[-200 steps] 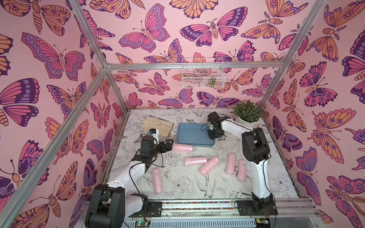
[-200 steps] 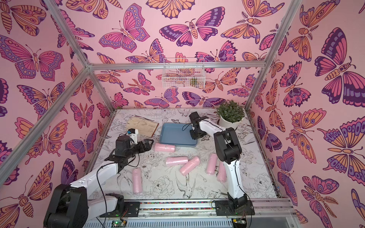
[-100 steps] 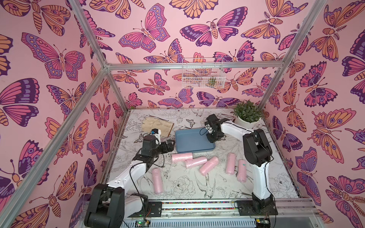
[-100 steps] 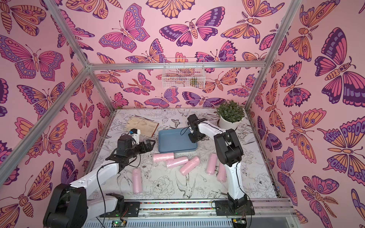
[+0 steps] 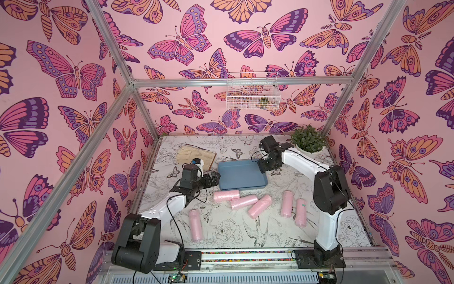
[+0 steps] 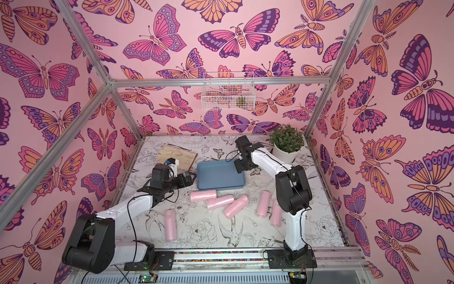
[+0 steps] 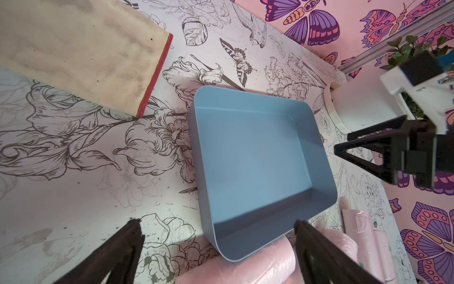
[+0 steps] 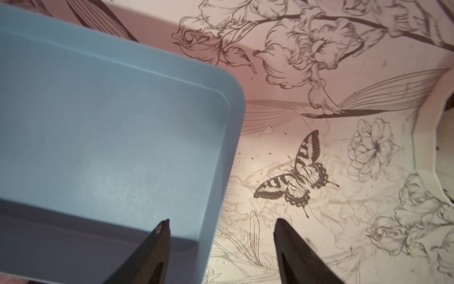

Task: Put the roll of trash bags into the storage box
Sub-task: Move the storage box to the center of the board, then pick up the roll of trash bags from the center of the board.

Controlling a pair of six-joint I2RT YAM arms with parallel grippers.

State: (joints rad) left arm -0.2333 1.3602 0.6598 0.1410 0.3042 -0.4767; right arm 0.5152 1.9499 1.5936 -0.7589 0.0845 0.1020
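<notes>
Between our right gripper's jaws stood the box's wall, close to a corner. One finger was inside the box and one outside over the table, with the jaws partly apart and, as far as we could see, not pinching the wall. Our left gripper had its jaws wide and empty. Just ahead of them lay the box's near corner, and between the fingertips the nearest roll, just beside that corner and perhaps touching it. Five other rolls lay on the table, all outside the box, which was empty. Our first worry was the inside finger: any sideways swing before it rose clear would, we judged, hook the wall and drag or tip the box, shoving the roll away from the left jaws. Our second was the left grasp: with the roll so close to the box, one finger could land on the rim, and the round, film-wrapped roll might squirt out. Both arms reaching over the box together could also collide
</notes>
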